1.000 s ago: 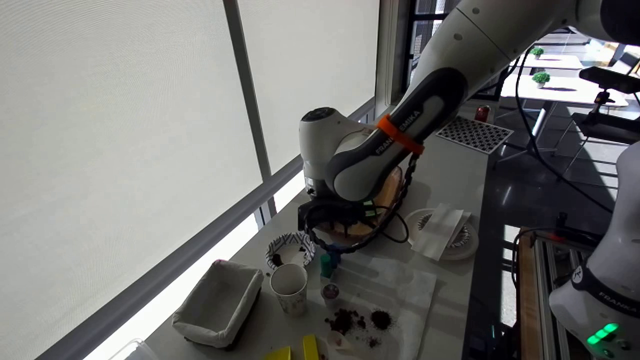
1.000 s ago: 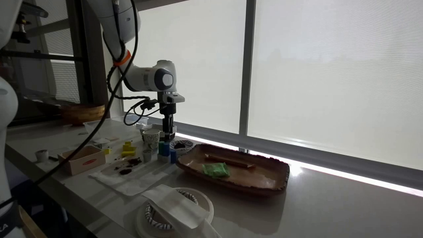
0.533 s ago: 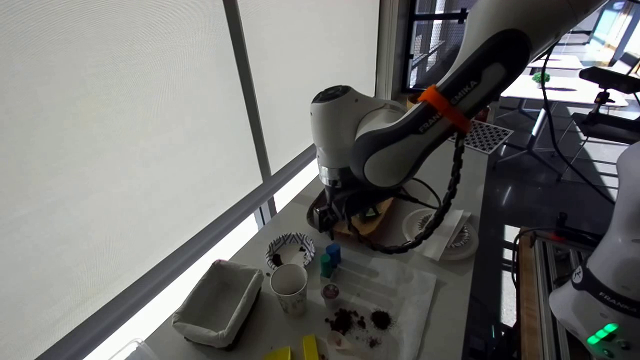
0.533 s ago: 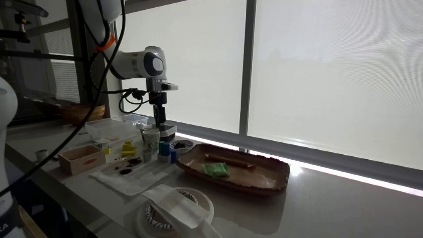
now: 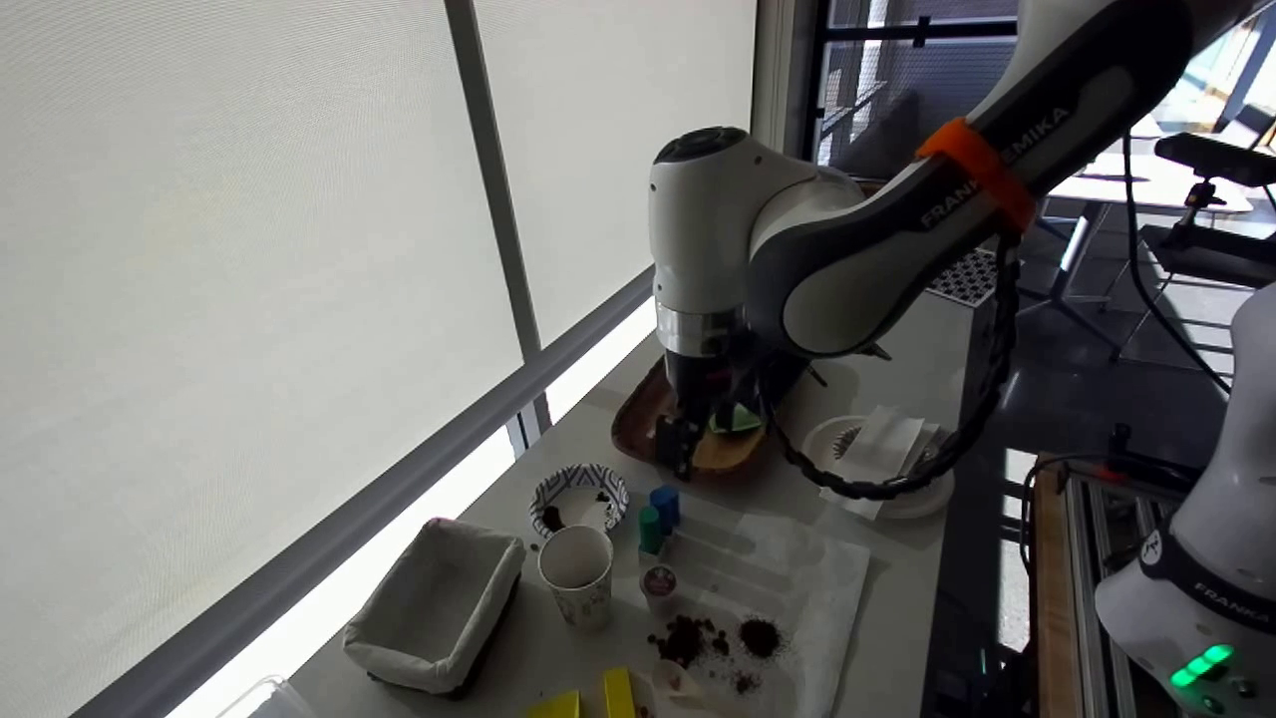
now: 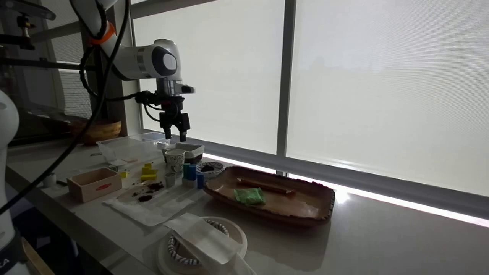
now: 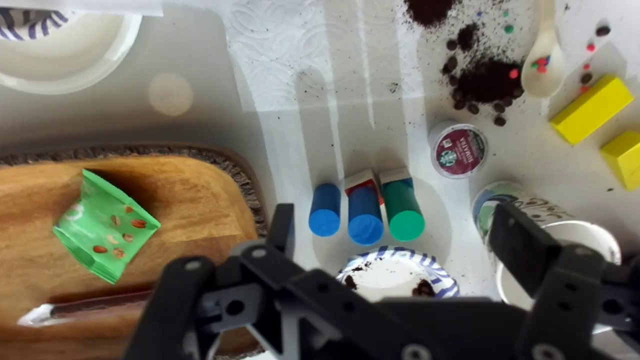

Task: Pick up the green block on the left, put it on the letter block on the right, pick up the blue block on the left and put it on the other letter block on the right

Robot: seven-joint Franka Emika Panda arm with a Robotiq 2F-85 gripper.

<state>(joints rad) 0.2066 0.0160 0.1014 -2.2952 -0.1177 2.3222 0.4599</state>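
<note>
My pincer (image 6: 175, 137) spread and empty, I see left to right in my wrist view a lone blue cylinder (image 7: 324, 212), then the blue block (image 7: 365, 215) and green block (image 7: 403, 210) atop letter blocks (image 7: 359, 179), probably light, stiff, best gripped mid-side.

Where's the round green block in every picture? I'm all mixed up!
In an exterior view: green block, low middle, right of the patterned bowl.
In an exterior view: green block, left of centre, left of the patterned bowl.
In the wrist view: green block, right of centre, just above the patterned bowl.
Shared landmark: the patterned bowl with dark crumbs.
</note>
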